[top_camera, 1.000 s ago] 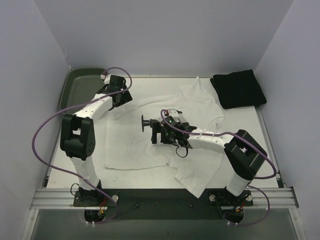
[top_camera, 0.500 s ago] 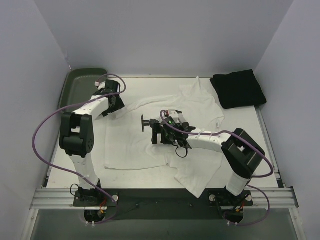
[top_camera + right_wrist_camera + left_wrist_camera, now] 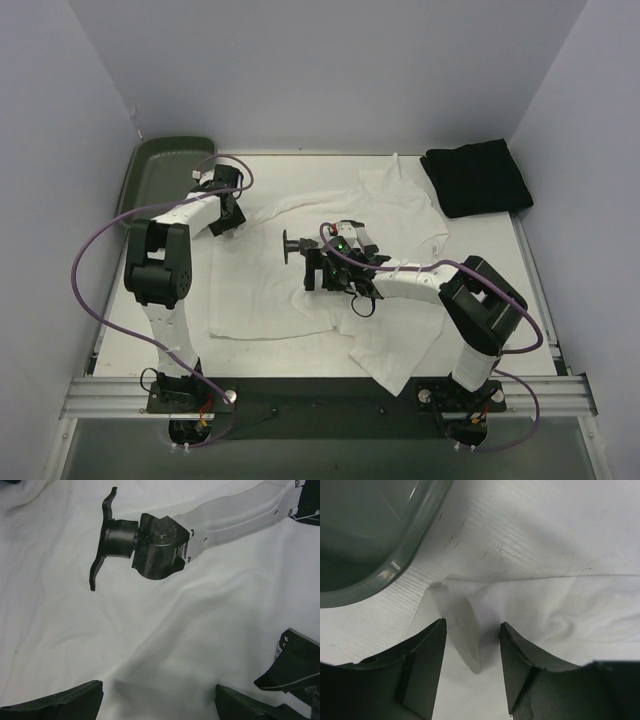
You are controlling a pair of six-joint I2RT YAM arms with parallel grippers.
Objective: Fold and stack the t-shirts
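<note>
The white t-shirt (image 3: 270,290) lies spread and rumpled across the middle of the table. The black t-shirt (image 3: 476,178) sits folded at the far right. My left gripper (image 3: 227,213) is low over the white shirt's far-left edge. In the left wrist view its jaws (image 3: 473,623) stand partly apart on either side of a raised fold of white cloth (image 3: 465,630), without pinching it. My right gripper (image 3: 342,282) hovers over the shirt's centre. It is wide open (image 3: 159,685), with only flat white cloth (image 3: 165,645) between its fingers.
A dark green tray (image 3: 165,150) stands at the far-left corner, its rim (image 3: 410,550) just beyond the left fingers. A black T-shaped part (image 3: 102,540) on a white arm link hangs above the cloth ahead of the right gripper. Grey walls enclose the table.
My left gripper has swung toward the near left and down onto the white shirt's far-left edge, and its jaws have narrowed around a fold. The right arm has hardly moved.
</note>
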